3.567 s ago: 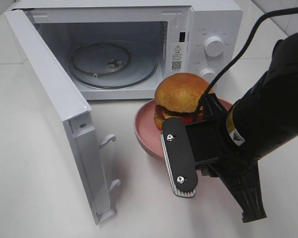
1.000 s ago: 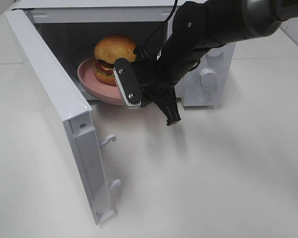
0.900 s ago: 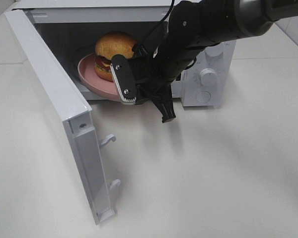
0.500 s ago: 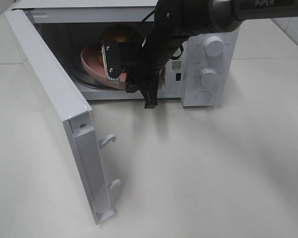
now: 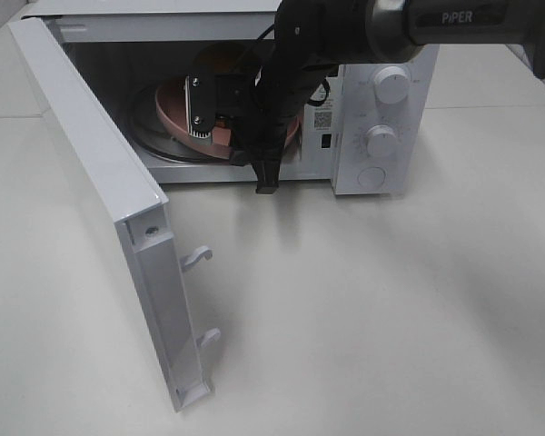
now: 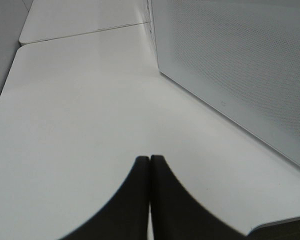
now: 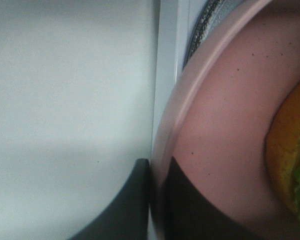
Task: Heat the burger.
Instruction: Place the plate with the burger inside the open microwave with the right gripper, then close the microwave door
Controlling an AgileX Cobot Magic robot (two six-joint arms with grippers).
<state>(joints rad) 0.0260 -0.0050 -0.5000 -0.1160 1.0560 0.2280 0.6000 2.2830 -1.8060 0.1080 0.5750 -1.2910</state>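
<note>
A white table (image 5: 391, 318) is seen bearing one microwave (image 5: 381, 173), its door (image 5: 100, 182) swung wide to the left. One burger (image 7: 290, 150) is carried on one pink plate (image 5: 168, 104) within the cavity. The plate's rim is pinched by the right gripper (image 7: 157, 175). The left gripper (image 6: 149, 165) is pressed shut, empty, above open table beside the door.

- I see a pink plate (image 5: 170, 102), rim pinched in the right gripper (image 7: 157, 169).
- Microwave (image 5: 413, 118) surrounds that gripper; its door (image 5: 100, 182) stands open beside it.
- White table (image 5: 391, 318) below.
</note>
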